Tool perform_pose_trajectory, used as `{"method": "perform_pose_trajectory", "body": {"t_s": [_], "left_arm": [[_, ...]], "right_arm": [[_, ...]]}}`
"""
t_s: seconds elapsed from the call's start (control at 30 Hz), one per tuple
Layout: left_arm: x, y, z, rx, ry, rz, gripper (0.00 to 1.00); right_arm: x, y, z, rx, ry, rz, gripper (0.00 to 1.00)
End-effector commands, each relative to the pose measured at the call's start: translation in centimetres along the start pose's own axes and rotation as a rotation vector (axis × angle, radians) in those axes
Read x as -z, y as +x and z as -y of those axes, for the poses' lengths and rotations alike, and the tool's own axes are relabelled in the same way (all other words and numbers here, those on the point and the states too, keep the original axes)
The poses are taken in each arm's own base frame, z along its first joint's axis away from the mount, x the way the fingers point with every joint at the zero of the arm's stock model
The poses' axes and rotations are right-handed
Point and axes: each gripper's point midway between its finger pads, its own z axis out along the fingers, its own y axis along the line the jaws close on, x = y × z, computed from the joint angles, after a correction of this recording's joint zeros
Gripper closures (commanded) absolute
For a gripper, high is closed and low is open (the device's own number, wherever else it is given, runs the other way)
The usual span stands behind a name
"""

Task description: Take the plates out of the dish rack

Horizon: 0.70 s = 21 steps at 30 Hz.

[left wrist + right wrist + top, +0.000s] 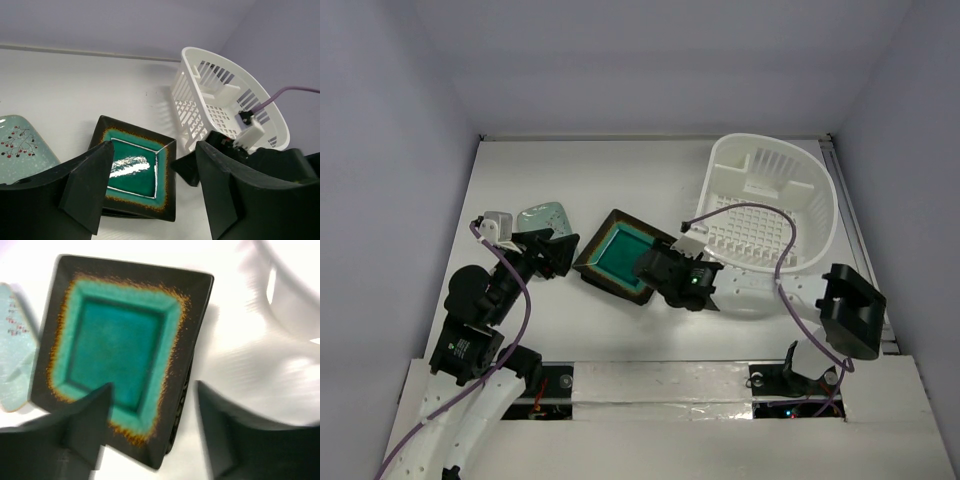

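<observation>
At the far left, the pale mint-green plate (545,216) is lying flat on the worktop (620,175), just beside the left gripper (563,253). Its fingers (87,185) are being held wide apart with nothing between them, and they are being pointed at the teal-centred plate (618,256). That plate is lying near the middle of the worktop, outside the rack.

A dark edge is being shown beneath this plate in both wrist views. It is probably the black flowered plate stacked under it, though too little is being exposed to be sure.

From the other side, the right gripper (154,390) is being held low at the same plate. Its fingers are spread wide and empty, and one of them is being held over the plate's brown rim.

At the right, the dish rack (192,110) is standing with no plate being seen on its grid floor, so the unloading is being judged as finished or nearly so.

Trouble is being risked mainly by crowding:
- **Finger collision:** two sets of open fingers are being aimed at one plate, so they could be knocked together over it.
- **Tipping:** if the rim is pressed, the teal plate could be tipped or slid off whatever is lying beneath.
- **Nudging:** the mint plate could be pushed aside by the left gripper.
- **Snagging:** the purple cable (790,270) is being draped across the rack and could be caught on its rim.
</observation>
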Motion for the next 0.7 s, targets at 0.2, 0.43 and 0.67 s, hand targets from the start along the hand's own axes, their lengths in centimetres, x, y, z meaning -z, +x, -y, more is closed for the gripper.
{"method": "perform_pose_trajectory", "body": {"t_s": [0.2,0.43,0.67], "left_arm": [[-0.1,-1.0,0.5,-0.003,0.022,0.037,0.26],[0.1,-1.6,1.1,-0.009,0.053,0.066,0.18],[0.3,-2.4,0.5,-0.006,0.015,0.099,0.14]], "right_arm": [[7.9,-9.3,-2.2,0.059,-0.175,0.136,1.00],[15.7,-18.6,-0.3,0.022,-0.398,0.286,1.00],[22.8,-26.9,5.0,-0.117,-0.537,0.457,0.32]]}}
